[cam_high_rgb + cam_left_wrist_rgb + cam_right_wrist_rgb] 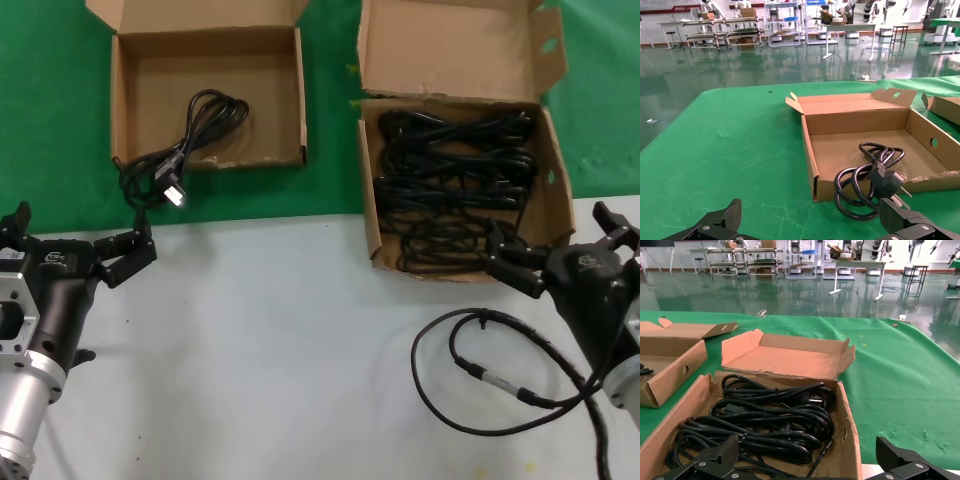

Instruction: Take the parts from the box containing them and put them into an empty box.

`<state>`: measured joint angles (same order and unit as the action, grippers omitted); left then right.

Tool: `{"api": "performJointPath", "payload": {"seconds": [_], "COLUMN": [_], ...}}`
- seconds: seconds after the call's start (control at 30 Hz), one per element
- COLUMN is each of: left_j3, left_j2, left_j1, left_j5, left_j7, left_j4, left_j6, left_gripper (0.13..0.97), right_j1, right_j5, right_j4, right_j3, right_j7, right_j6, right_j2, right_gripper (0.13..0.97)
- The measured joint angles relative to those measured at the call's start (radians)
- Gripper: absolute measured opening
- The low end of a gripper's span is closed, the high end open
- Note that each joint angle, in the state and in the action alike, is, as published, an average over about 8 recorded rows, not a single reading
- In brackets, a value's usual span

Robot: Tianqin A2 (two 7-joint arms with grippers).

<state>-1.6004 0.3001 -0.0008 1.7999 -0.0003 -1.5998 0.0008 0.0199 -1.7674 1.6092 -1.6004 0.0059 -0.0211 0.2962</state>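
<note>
L gripper [75, 240] sits low at table's left edge, jaws spread, holding nothing. Small box [130, 90] has one cable [190, 140], plug over its front edge. Big box [555, 170] full of cables [455, 190]. R gripper [560, 250] at its front, spread, empty.

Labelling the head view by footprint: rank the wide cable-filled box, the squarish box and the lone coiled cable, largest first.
1. Wide cable-filled box
2. Squarish box
3. Lone coiled cable, draped over the squarish box's front edge
</note>
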Motion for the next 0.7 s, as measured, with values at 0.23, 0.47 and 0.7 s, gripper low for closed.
{"api": "performJointPath", "payload": {"seconds": [0.23,0.47,0.7], "left_j3": [0.000,0.000,0.000], "left_j2": [0.000,0.000,0.000], "left_j1": [0.000,0.000,0.000], "left_j5": [0.000,0.000,0.000], "left_j7": [0.000,0.000,0.000], "left_j4": [0.000,0.000,0.000], "left_j6": [0.000,0.000,0.000], "left_gripper": [0.966,0.966,0.966], "right_j1": [-0.001,-0.001,-0.001], "right_j5": [-0.001,-0.001,-0.001], "right_j4": [0.000,0.000,0.000], "right_j3": [0.000,0.000,0.000], "right_j7": [0.000,0.000,0.000], "right_j6": [0.001,0.001,0.001], "right_j2": [0.000,0.000,0.000], "right_gripper": [0.966,0.966,0.966]}}
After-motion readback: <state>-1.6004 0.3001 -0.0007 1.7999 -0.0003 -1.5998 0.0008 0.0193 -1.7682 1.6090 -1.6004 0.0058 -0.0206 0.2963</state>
